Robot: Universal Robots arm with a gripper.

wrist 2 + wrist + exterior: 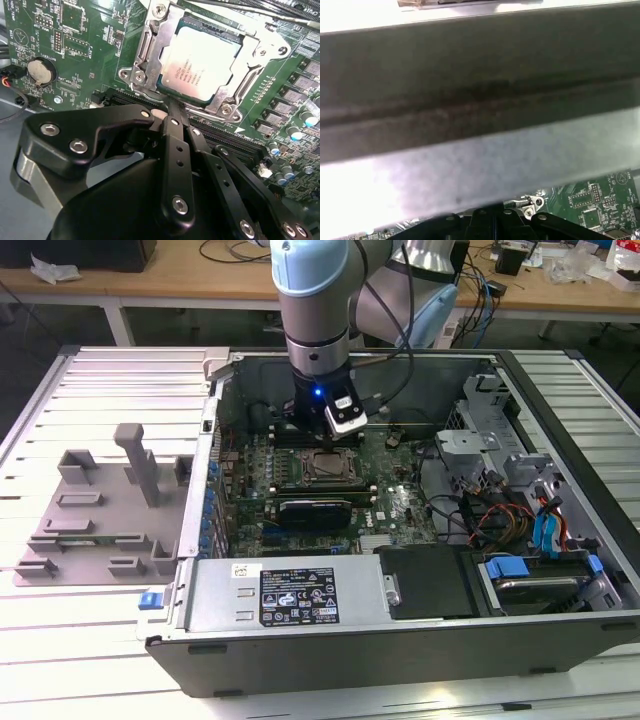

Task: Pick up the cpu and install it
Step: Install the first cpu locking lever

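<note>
While seated in its socket (150, 55), silvery square cpu (200, 62) fills upper centre, gripper (167, 112) pinched together, empty.

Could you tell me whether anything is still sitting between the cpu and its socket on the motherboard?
Nothing visible: the silvery square cpu already lies inside the metal-framed socket, with the black end effector close beside the frame's edge.

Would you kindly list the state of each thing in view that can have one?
cpu: seated in the motherboard socket, top plate facing up, not held.
socket frame: lying around the cpu's edges.
tool: just beside the socket, fingers together, holding nothing.
computer case: lying on its side, side panel off, motherboard exposed.
</note>
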